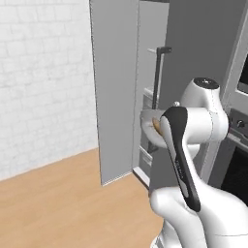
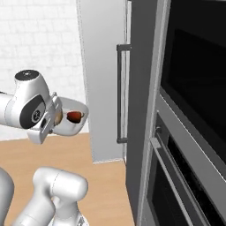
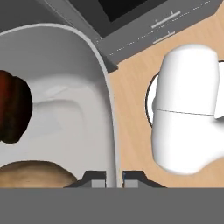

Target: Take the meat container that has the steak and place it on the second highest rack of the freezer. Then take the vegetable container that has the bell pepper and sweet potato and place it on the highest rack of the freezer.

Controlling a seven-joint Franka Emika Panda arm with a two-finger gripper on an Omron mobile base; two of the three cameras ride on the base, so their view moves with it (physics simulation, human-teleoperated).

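Observation:
My gripper [image 3: 113,177] is shut on the rim wall of the vegetable container [image 3: 65,100], a pale-grey bowl held in the air. The dark red bell pepper [image 3: 13,111] and the tan sweet potato [image 3: 35,173] lie inside it. In the right base view the vegetable container [image 2: 78,124] juts from the hand toward the freezer [image 2: 103,66], with the bell pepper [image 2: 74,116] showing in it. From the left, the vegetable container [image 1: 146,121] hangs level with the open freezer [image 1: 116,92], in front of its shelves [image 1: 148,92]. The meat container and the steak are out of view.
The freezer's open door [image 1: 116,92] stands to the left, and a long dark handle [image 2: 119,92] runs down a grey panel on the right. A built-in oven [image 2: 194,79] fills the right side. A white brick wall [image 1: 43,72] and a wooden floor [image 1: 63,203] lie to the left.

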